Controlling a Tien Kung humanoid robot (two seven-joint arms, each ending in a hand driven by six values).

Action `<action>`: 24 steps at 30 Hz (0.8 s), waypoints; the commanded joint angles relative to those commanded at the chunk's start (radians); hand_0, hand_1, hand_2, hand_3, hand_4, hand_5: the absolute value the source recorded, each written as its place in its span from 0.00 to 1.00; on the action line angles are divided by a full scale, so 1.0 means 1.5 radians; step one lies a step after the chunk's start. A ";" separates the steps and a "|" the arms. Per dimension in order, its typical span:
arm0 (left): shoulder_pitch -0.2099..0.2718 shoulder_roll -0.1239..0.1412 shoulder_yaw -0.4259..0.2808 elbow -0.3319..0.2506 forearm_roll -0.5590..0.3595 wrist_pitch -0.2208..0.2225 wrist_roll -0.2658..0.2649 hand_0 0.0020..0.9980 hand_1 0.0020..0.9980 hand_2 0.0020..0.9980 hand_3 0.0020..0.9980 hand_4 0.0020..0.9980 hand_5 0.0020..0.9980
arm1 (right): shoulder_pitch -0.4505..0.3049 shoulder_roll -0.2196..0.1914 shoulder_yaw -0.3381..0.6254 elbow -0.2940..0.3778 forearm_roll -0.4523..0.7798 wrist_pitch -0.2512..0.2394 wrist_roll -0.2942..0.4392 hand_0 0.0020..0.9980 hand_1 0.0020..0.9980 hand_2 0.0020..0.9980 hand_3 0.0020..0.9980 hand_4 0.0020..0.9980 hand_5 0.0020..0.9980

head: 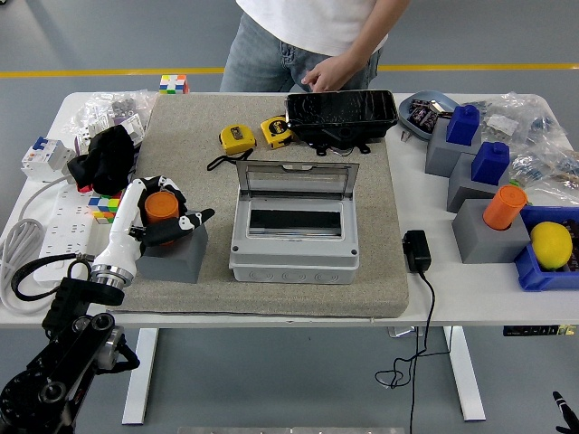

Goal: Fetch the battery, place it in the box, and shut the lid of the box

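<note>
The left hand [161,212] was wrapped around the orange battery [161,206] near the left edge of the grey mat [380,226], its black fingers [192,220] curled about the cylinder so that only the top and a strip of the orange side showed. The battery sat at the top of a grey holder block [176,258], but the fingers hid the seat itself, so whether it rested in the block or had lifted clear could not be told. The white forearm ran down to the table's near left corner, where the black arm joints were cut off by the picture's bottom edge. Of the right arm only a dark tip showed at the bottom right corner, a finger of the hand. The grey box [294,237] stood in the middle of the mat toward the near edge, its clear lid [297,179] raised and leaning back, the dark slot inside exposed. Bare mat lay between the holder block and the box. Behind the lid were two yellow tape measures [256,136] and a black case [341,113]. A person stood at the far edge, cut off at the chest, one hand [330,72] hanging just above the case.
</note>
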 joint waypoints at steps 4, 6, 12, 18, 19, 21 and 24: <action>0.000 0.000 0.002 0.000 -0.001 0.010 -0.001 0.10 0.10 0.14 0.13 1.00 0.00 | -0.001 0.000 0.000 0.000 -0.001 0.000 0.000 0.79 0.74 0.75 0.80 1.00 1.00; 0.000 0.000 0.003 0.001 -0.003 0.012 -0.001 0.09 0.08 0.12 0.12 1.00 0.00 | -0.001 0.000 -0.001 0.000 -0.001 0.000 0.000 0.79 0.74 0.75 0.80 1.00 1.00; 0.000 0.000 0.004 0.000 -0.010 0.016 -0.004 0.09 0.08 0.12 0.11 1.00 0.00 | -0.001 -0.001 0.000 0.000 -0.002 0.000 -0.001 0.79 0.74 0.75 0.80 1.00 1.00; -0.005 0.004 0.005 -0.006 -0.036 0.011 -0.016 0.09 0.07 0.11 0.10 1.00 0.00 | -0.002 -0.001 -0.001 0.000 -0.002 0.000 0.000 0.79 0.74 0.75 0.80 1.00 1.00; -0.007 0.005 0.005 -0.008 -0.037 0.012 -0.018 0.09 0.07 0.11 0.10 1.00 0.00 | -0.002 -0.001 -0.002 0.000 -0.001 0.000 0.000 0.79 0.74 0.75 0.80 1.00 1.00; -0.010 0.006 0.006 -0.012 -0.040 0.017 -0.019 0.09 0.07 0.11 0.10 1.00 0.00 | -0.001 -0.001 -0.002 0.000 -0.001 0.000 0.000 0.79 0.74 0.75 0.80 1.00 1.00; -0.016 0.008 0.008 -0.016 -0.050 0.024 -0.024 0.07 0.06 0.09 0.07 1.00 0.00 | 0.000 -0.001 -0.001 0.000 -0.002 0.000 0.000 0.79 0.74 0.75 0.80 1.00 1.00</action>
